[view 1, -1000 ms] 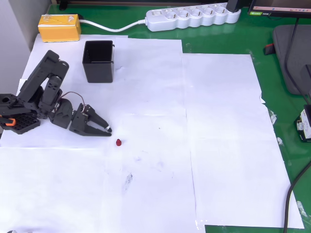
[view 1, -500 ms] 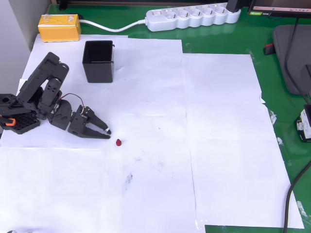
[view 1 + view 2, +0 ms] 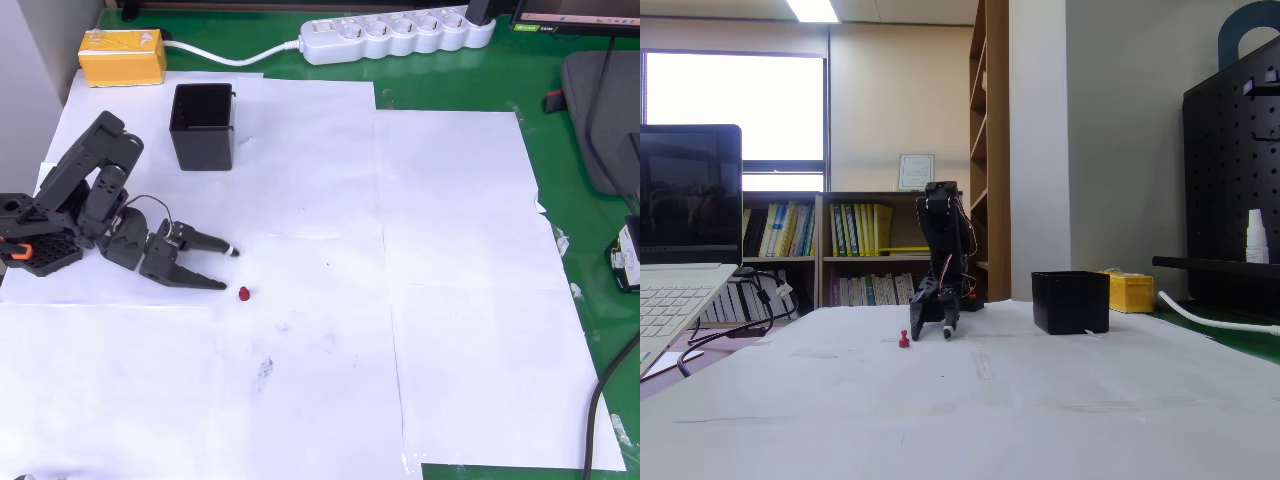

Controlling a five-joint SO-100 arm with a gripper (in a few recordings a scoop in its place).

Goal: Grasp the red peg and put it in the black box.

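The arm [image 3: 95, 175] is matte black plastic — blocky segments throughout. Thin wires loop beside its wrist, and an orange tab [image 3: 18, 250] marks the base.

In the overhead view the gripper [image 3: 228, 268] sits low over the white paper [image 3: 450, 300] with its jaws spread, and the red peg [image 3: 244, 293] lies just right of the lower finger with bare paper all around it. Between gripper and black box [image 3: 203, 126], up the picture, the sheet is unobstructed. The yellow block [image 3: 122, 56] and power strip [image 3: 398, 36] lie beyond the box at the far edge. In the fixed view a laptop [image 3: 685, 250] stands well left of the peg [image 3: 904, 340].
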